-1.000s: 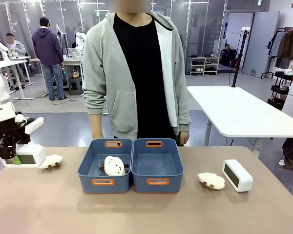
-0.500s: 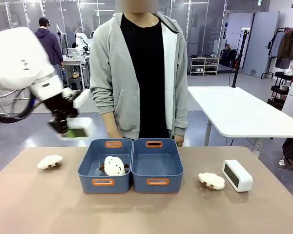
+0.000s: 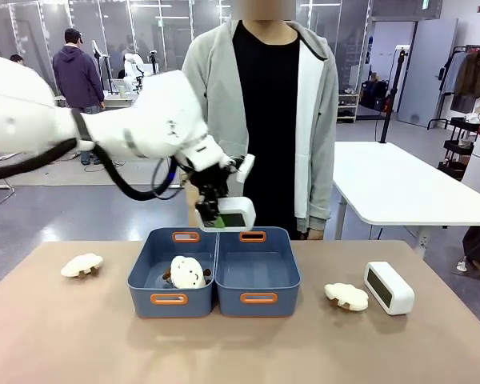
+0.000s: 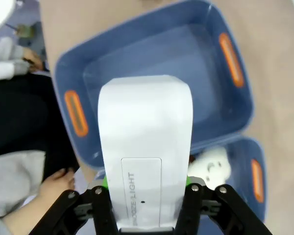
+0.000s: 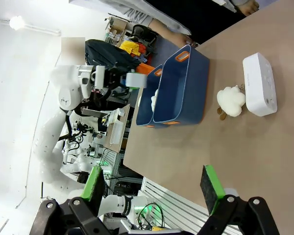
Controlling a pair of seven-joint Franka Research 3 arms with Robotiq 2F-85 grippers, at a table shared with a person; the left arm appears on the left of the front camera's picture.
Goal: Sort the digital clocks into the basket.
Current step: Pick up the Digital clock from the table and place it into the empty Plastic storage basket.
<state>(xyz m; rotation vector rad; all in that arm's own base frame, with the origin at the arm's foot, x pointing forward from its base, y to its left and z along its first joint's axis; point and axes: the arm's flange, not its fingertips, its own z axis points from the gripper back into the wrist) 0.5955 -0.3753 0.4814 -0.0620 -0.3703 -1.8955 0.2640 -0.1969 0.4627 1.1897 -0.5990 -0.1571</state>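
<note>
The left gripper (image 3: 218,213) is grasping one digital clock (image 3: 234,214) between its fingers (image 4: 192,198), hanging it over the empty basket's (image 3: 282,301) far rim. The clock's long axis is running crosswise to the tub directly below. The second digital clock (image 3: 389,287) is sitting on the surface (image 3: 80,336) right of that basket, nearer the right gripper (image 5: 152,185), whose fingers are standing spread and empty.

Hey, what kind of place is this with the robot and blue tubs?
Probably a robotics lab or open workshop: the left pincer holds a digital clock at a table, glass partitions line the back, and a person stands by a cluttered workbench.
</note>
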